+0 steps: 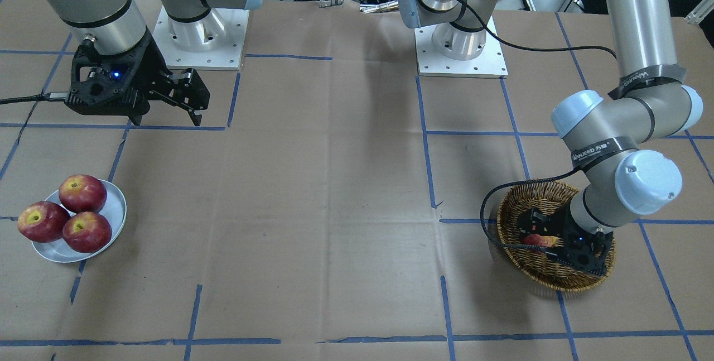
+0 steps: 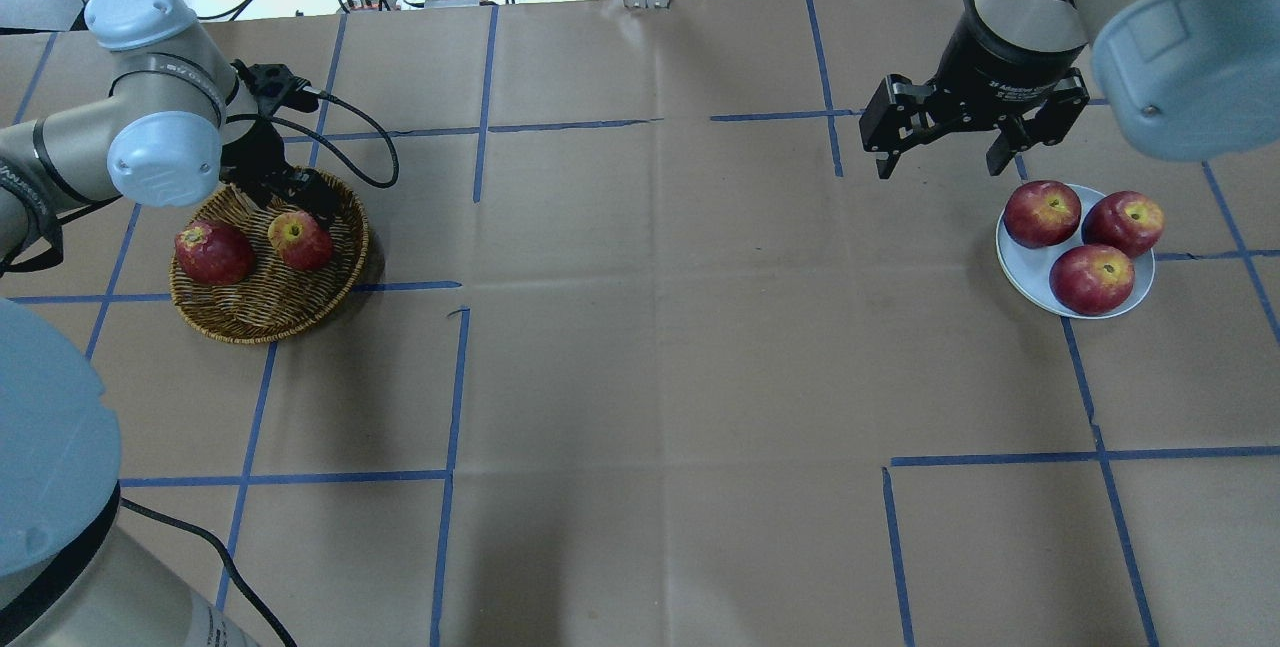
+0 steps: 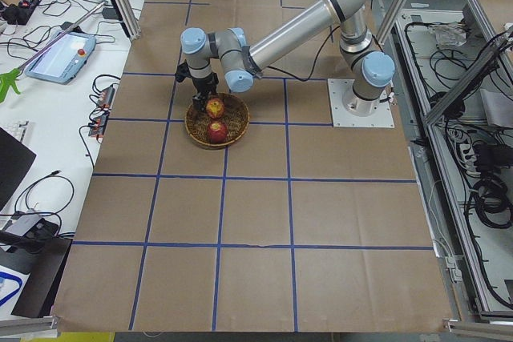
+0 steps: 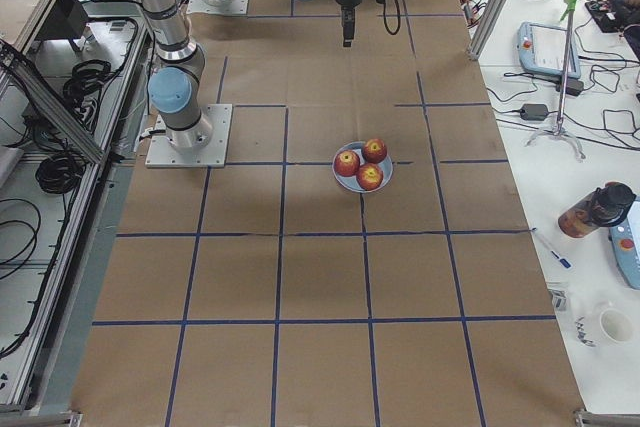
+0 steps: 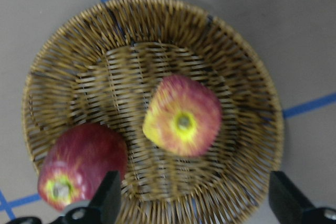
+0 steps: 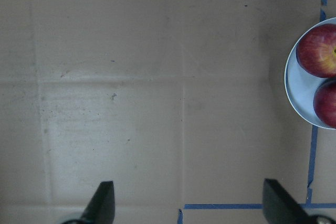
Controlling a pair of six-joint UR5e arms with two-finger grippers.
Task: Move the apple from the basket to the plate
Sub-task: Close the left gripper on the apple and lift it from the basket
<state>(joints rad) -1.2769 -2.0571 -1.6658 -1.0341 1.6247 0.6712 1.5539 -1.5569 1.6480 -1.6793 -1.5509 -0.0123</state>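
Note:
The basket point(image 2: 262, 327) stands at the table's left and holds two apples. The apple point(image 2: 300, 239), streaky orange-red with a yellow patch at the stem, lies in its middle; it also shows in the left wrist view point(image 5: 181, 121) and the front view point(image 1: 535, 239). My left gripper point(image 2: 290, 192) hangs open just above it, fingers point(image 5: 107, 200) apart and holding nothing. The plate point(image 2: 1012, 262) at the right carries three glossy red apples. My right gripper point(image 2: 938, 169) is open and empty, above the table just beyond the plate.
A dark red apple point(image 2: 212, 252) lies in the basket's left part, beside the pale one point(image 5: 79, 171). The plate's edge shows at the right of the right wrist view point(image 6: 293, 85). Blue tape lines cross the brown table cover. Both arm bases stand at the near edge.

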